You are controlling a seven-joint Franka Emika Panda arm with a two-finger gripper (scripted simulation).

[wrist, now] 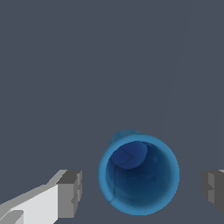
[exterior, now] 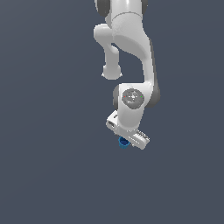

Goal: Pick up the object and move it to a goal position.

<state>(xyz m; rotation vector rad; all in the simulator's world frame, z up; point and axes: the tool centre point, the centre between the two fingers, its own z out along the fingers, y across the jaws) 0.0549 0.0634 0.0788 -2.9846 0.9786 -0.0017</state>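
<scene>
Your jaws are spread wide right now, one grey pad (wrist: 70, 193) on each side of the blue cup (wrist: 139, 174) with a clear strip of background showing between each pad and the cup wall. So nothing is clamped; the fingers straddle the cup without touching it, as far as the wrist view shows. The gripper (wrist: 142, 190) is pretty much centred on it, maybe a touch more gap on the side of the far pad (wrist: 213, 189), which is half cut off by the frame edge.

The cup itself is a bright blue open cylinder, and you're looking almost straight down its mouth: thin lighter rim, darker blue hollow inside, a still darker round patch at the base. It looks upright or close to it.

In the exterior view you'll see only a small blue sliver of the cup (exterior: 123, 142) poking out under the white hand (exterior: 129, 134), toward the exterior view's left end of it. The hand hides the rest, so you can't read the finger gap from there.

Further out, the white Panda arm (exterior: 131, 52) comes down from the top of the exterior view. Everything around is flat dark grey-blue surface (exterior: 43, 175), no edges or corners visible, so I can't place the cup against any. I see nothing standing in the gripper's way.
</scene>
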